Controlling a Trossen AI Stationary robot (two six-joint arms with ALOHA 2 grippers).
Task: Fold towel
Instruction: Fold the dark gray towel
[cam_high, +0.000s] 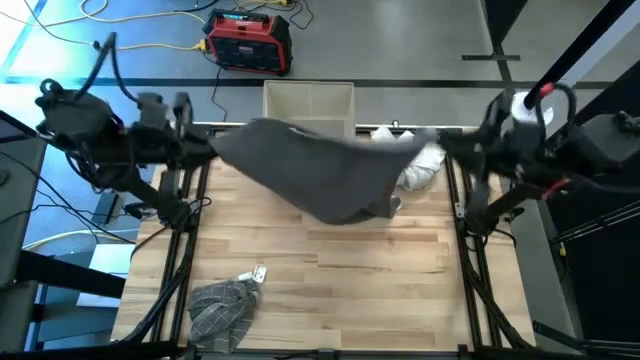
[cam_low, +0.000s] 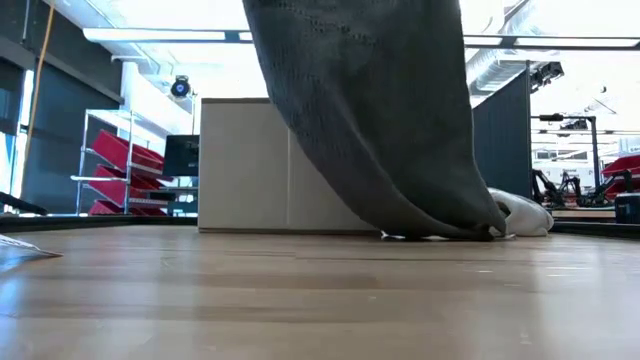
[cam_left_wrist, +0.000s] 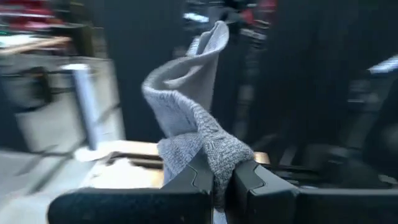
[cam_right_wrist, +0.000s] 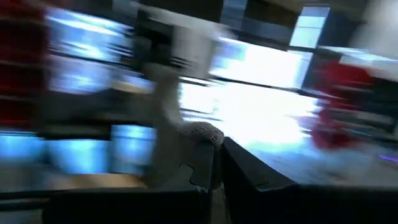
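Note:
A dark grey knitted towel (cam_high: 320, 170) hangs spread between my two grippers over the far half of the table. My left gripper (cam_high: 212, 150) is shut on its left end and my right gripper (cam_high: 445, 148) on its right end, both level and high. In the low view the towel (cam_low: 380, 110) drops from above, and its lower edge (cam_low: 440, 233) reaches the wooden table top. My left gripper pinches a bunched corner of the towel (cam_left_wrist: 211, 146) between its two fingers, coming level from the table's left side. The cloth rises and stretches away past the fingertips (cam_left_wrist: 199, 177). How many layers, I cannot tell. My right gripper pinches a small bunch of the towel's right end (cam_right_wrist: 202, 134) between its two fingers, level from the table's right side. Only a little cloth shows above the fingertips (cam_right_wrist: 239, 158); the rest runs off toward the other arm.
White cloths (cam_high: 420, 168) lie at the far right under the towel's end. A checked grey cloth (cam_high: 225, 305) lies near the front left. A pale bin (cam_high: 308, 100) stands on the table at the far edge. Bare wood (cam_high: 380, 290) fills the near middle and right.

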